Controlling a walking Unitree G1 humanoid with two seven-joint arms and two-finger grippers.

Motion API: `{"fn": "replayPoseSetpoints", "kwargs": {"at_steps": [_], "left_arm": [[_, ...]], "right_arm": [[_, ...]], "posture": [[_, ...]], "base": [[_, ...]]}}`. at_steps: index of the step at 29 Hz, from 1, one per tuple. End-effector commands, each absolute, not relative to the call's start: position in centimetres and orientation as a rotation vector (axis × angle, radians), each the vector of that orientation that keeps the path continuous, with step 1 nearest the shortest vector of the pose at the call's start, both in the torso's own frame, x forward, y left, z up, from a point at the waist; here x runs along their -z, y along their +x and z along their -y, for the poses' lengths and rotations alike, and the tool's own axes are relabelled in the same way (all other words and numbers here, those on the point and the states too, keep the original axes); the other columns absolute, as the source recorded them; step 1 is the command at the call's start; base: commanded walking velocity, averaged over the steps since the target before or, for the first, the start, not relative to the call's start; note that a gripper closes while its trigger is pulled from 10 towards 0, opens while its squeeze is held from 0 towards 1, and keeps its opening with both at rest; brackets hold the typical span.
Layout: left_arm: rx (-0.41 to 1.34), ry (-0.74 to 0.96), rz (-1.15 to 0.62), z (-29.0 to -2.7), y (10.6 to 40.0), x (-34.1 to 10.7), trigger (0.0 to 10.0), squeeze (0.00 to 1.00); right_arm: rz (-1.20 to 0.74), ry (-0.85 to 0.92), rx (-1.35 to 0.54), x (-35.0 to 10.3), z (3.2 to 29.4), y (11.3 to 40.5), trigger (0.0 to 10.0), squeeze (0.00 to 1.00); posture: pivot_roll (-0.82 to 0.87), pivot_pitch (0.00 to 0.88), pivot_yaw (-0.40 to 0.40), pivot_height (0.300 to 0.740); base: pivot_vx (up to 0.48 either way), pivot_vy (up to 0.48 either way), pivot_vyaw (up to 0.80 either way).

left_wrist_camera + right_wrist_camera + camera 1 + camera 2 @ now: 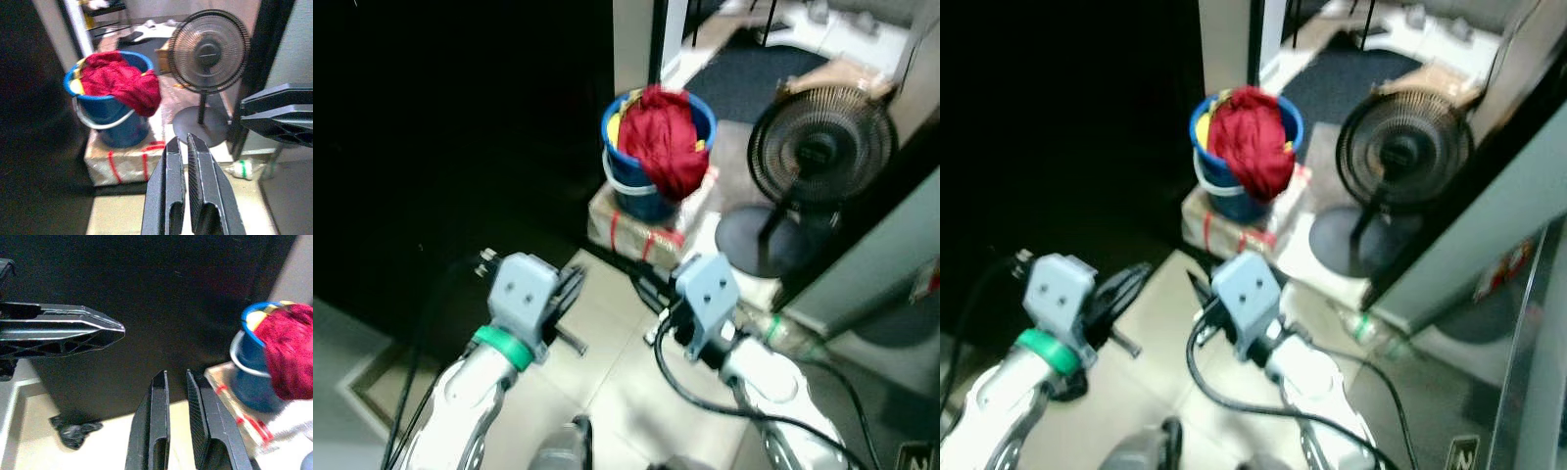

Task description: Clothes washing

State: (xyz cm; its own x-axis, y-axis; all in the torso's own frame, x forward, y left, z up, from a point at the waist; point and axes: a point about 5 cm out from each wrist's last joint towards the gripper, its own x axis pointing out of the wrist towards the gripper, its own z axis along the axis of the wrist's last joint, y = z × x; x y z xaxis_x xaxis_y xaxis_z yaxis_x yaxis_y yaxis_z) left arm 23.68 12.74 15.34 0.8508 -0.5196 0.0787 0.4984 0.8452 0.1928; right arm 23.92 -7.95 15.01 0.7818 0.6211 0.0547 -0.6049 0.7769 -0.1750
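Two grippers hover ahead of us, both held low over the pale tiled floor [607, 372] and aimed toward the laundry. The left gripper [570, 290] has its jaws drawn narrow, the two black fingers [168, 196] nearly touching with just a slit between them, holding nothing. The right gripper [651, 290] is much the same: fingers [151, 431] close together, a thin gap, empty.

The blue bucket [646, 196] sits at about twelve o'clock from us, raised on a wrapped box with red straps [641, 235], which keeps it off the floor and easier to reach. A red garment [661, 142] is heaped inside and spills over the rim on the side toward the fan, with something yellow tucked at the far rim. The standing fan [818, 152] is at roughly two o'clock, just beside the box; a plastic bottle [242, 170] lies near its base.

We judge the task barely begun: we are squaring up to the bucket, arms forward and jaws pinched, and they will need to open before taking the cloth or the handle [105, 125].
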Motion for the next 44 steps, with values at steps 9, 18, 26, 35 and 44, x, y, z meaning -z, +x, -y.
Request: {"fn": "replayPoseSetpoints", "kwargs": {"at_steps": [9,18,26,35,44], "left_arm": [[0.54,0.176,0.105,-12.91,23.48,-14.88,10.0,0.0],[0.545,0.18,0.104,-12.92,23.44,-14.8,10.0,0.0],[0.547,0.181,0.103,-12.92,23.45,-14.77,10.0,0.0],[0.547,0.18,0.103,-12.87,23.44,-14.77,10.0,0.0],[0.547,0.18,0.104,-12.87,23.42,-14.83,10.0,0.0]], "right_arm": [[0.092,-0.147,-0.667,-14.56,7.99,23.74,10.0,0.0],[0.089,-0.146,-0.669,-14.49,7.92,23.67,10.0,0.0],[0.087,-0.148,-0.672,-14.46,7.9,23.68,10.0,0.0],[0.087,-0.145,-0.673,-14.46,7.94,23.68,10.0,0.0],[0.088,-0.144,-0.672,-14.51,7.95,23.65,10.0,0.0]], "posture": [[-0.04,0.096,0.043,0.74],[-0.04,0.09,0.044,0.74],[-0.04,0.087,0.043,0.74],[-0.04,0.09,0.043,0.74],[-0.04,0.095,0.044,0.74]], "base": [[0.0,0.0,0.0],[0.373,0.0,0.0],[0.48,0.0,0.0],[0.48,0.0,0.0],[0.48,0.0,0.0]]}}
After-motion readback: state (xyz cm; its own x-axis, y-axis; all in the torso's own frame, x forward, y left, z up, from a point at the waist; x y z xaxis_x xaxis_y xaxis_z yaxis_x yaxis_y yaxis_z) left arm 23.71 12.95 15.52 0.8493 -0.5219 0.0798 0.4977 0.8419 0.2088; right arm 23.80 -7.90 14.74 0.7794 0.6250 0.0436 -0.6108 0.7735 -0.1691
